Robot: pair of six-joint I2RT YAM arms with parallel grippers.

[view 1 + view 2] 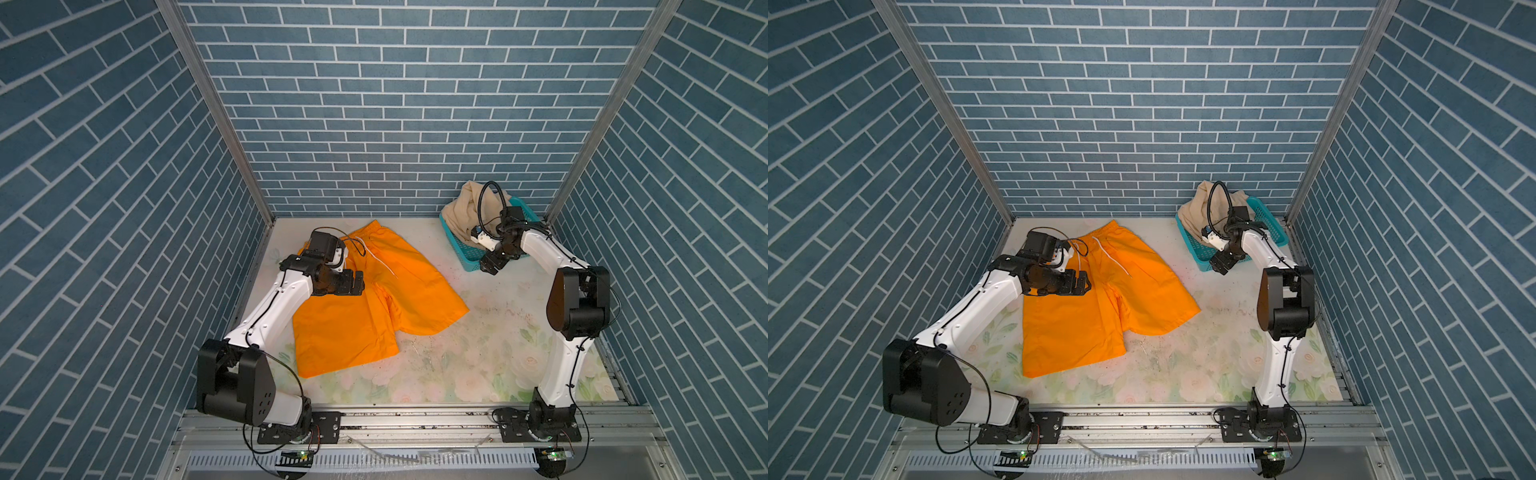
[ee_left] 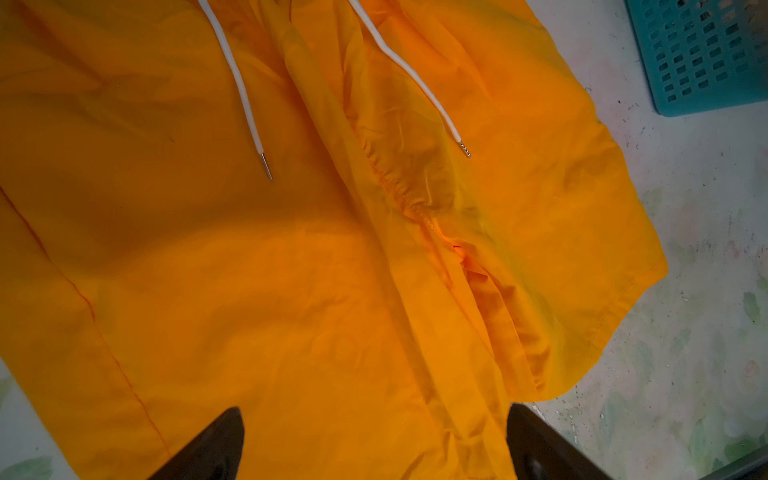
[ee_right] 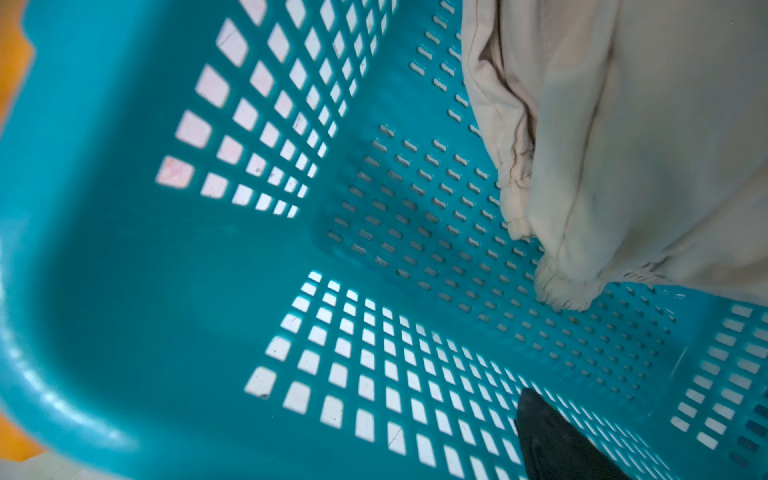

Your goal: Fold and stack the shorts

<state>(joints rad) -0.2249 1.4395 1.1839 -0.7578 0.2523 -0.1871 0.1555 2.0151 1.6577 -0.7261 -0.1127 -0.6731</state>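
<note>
while the orange shorts [image 1: 374,291] lie spread flat toward ten o'clock on the floral table [image 1: 478,353], the left gripper [image 2: 375,409] hovers over them, jaws wide apart and empty. the beige shorts [image 1: 465,208] slump in the teal basket [image 1: 465,259] at one o'clock; the right gripper [image 1: 489,264] hangs over its near rim, jaws spread, holding nothing.

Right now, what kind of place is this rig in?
Probably a lab test cell dressed as a laundry corner: brick-print wall panels, floral tabletop, left arm and right arm bolted to an aluminium rail.
</note>
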